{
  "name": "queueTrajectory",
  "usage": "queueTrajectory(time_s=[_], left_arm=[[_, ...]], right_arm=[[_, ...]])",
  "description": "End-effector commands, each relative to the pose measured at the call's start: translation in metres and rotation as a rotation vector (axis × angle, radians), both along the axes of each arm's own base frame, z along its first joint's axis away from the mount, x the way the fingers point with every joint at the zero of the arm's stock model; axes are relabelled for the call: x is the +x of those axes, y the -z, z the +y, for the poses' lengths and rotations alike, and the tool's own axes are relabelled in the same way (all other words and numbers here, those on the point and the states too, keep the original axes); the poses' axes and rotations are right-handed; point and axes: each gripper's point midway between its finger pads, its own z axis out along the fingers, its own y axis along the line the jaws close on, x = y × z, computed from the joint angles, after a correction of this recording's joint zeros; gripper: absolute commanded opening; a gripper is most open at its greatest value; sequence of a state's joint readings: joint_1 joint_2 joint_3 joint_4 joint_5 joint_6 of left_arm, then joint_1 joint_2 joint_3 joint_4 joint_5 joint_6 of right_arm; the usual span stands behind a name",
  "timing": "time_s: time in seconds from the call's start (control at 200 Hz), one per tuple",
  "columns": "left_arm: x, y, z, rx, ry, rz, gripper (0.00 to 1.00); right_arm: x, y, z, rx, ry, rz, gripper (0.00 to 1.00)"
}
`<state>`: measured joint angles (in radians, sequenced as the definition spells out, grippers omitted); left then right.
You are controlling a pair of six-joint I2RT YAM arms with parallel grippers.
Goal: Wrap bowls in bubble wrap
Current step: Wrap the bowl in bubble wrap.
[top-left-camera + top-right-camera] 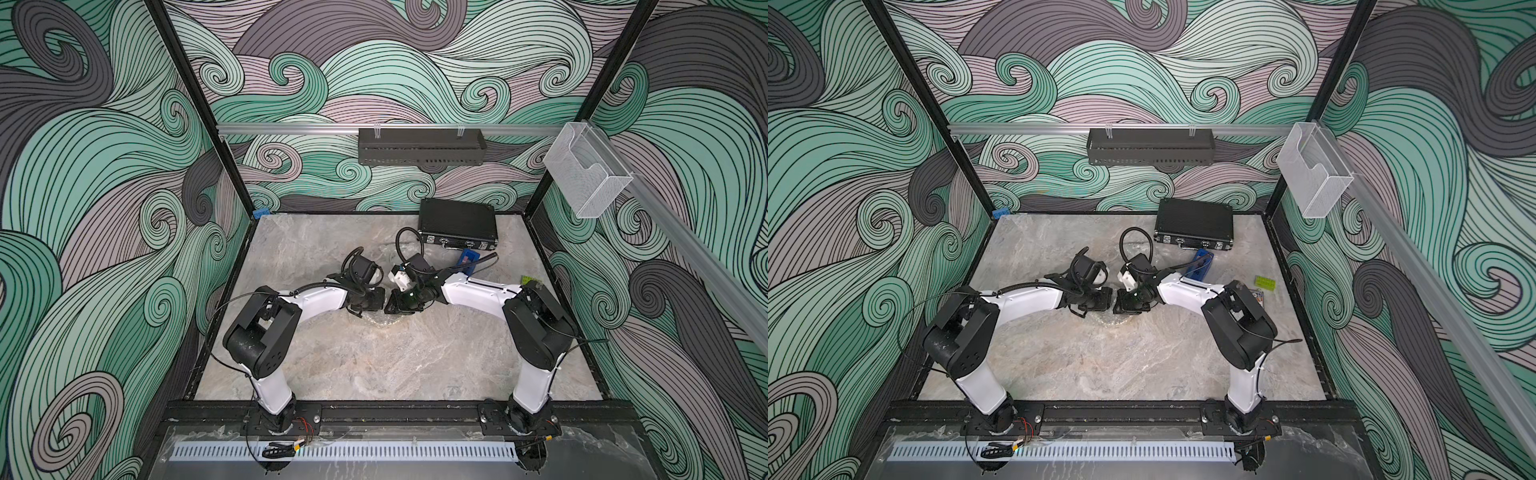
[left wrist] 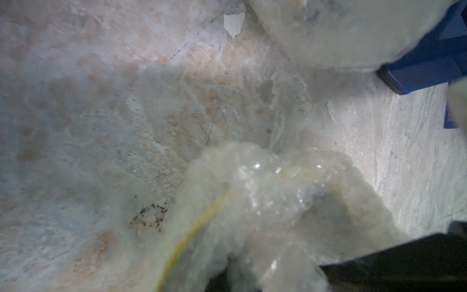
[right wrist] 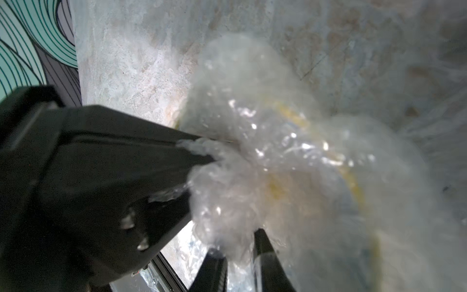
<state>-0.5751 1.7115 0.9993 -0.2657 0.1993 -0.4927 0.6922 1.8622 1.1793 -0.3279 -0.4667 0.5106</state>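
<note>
Centre of table (image 1: 374,365): one bubble wrap (image 1: 376,321) bundle, crumpled round one bowl (image 2: 192,235). Round, so no long axis; only yellow rim arc through plastic, facing unclear. At bundle's 9 o'clock, left gripper (image 3: 199,151), pressed together on fold of bubble wrap. At 3 o'clock, right gripper (image 3: 237,257), pinching bunched plastic between narrow-set fingers. One black case (image 1: 457,222) at 1 o'clock, one blue box (image 1: 467,259) at 2.

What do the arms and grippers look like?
The left arm and right arm match: glossy white link shells, bulky black joint housings, and black cables looping alongside. The left gripper and right gripper are matte black and tapered. No readable markings.
</note>
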Motion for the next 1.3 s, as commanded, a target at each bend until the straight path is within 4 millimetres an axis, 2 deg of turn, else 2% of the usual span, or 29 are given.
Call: queueTrajectory(time_s=[0.0, 0.055, 0.12, 0.22, 0.255, 0.285, 0.36, 0.42, 0.475, 0.59, 0.685, 0.751, 0.861, 0.936, 1.011, 1.066, 1.186, 1.296], left_arm=[[-0.006, -0.016, 0.022, 0.057, -0.041, -0.009, 0.08], [-0.007, -0.024, 0.031, 0.074, -0.072, -0.024, 0.14], [-0.011, -0.031, 0.039, 0.086, -0.093, -0.035, 0.28], [-0.017, -0.033, 0.053, 0.117, -0.126, -0.028, 0.38], [-0.019, -0.032, 0.056, 0.124, -0.135, -0.025, 0.47], [-0.019, -0.030, 0.058, 0.124, -0.136, -0.026, 0.56], [-0.018, -0.025, 0.058, 0.124, -0.127, -0.022, 0.70], [-0.016, -0.021, 0.053, 0.111, -0.104, -0.015, 0.79], [-0.012, -0.015, 0.048, 0.096, -0.087, -0.009, 0.82], [-0.003, -0.008, 0.038, 0.053, -0.069, 0.018, 0.85], [0.006, -0.003, 0.039, 0.073, -0.078, 0.007, 0.85], [0.009, 0.003, 0.042, 0.098, -0.080, 0.023, 0.83], [0.009, 0.011, 0.039, 0.103, -0.067, 0.045, 0.80], [0.009, 0.013, 0.039, 0.100, -0.067, 0.044, 0.80], [0.009, 0.012, 0.038, 0.095, -0.060, 0.042, 0.80], [0.009, 0.010, 0.038, 0.098, -0.062, 0.038, 0.79], [0.009, 0.009, 0.038, 0.091, -0.060, 0.036, 0.79], [0.008, 0.010, 0.037, 0.092, -0.057, 0.040, 0.78]], right_arm=[[0.004, 0.028, -0.019, -0.128, 0.043, 0.025, 0.19], [0.003, 0.030, -0.018, -0.127, 0.042, 0.030, 0.18], [0.002, 0.031, -0.017, -0.123, 0.042, 0.035, 0.18], [0.003, 0.029, -0.016, -0.115, 0.041, 0.034, 0.17], [0.002, 0.029, -0.016, -0.113, 0.040, 0.036, 0.17], [0.003, 0.028, -0.015, -0.108, 0.040, 0.034, 0.17], [0.003, 0.025, -0.013, -0.098, 0.039, 0.034, 0.17], [0.003, 0.024, -0.013, -0.094, 0.039, 0.033, 0.17], [0.003, 0.023, -0.013, -0.091, 0.039, 0.032, 0.17], [0.001, 0.020, -0.013, -0.088, 0.035, 0.029, 0.18], [0.000, 0.017, -0.014, -0.083, 0.033, 0.027, 0.19], [-0.001, 0.012, -0.015, -0.075, 0.029, 0.020, 0.24], [0.001, -0.007, -0.018, -0.054, 0.025, -0.026, 0.37], [0.005, -0.025, -0.020, -0.030, 0.035, -0.066, 0.39], [0.009, -0.042, -0.015, 0.007, 0.031, -0.102, 0.38], [0.010, -0.051, -0.010, 0.038, 0.029, -0.099, 0.31], [0.013, -0.053, 0.003, 0.081, 0.026, -0.059, 0.20], [0.017, -0.053, 0.017, 0.130, 0.018, -0.036, 0.14]])
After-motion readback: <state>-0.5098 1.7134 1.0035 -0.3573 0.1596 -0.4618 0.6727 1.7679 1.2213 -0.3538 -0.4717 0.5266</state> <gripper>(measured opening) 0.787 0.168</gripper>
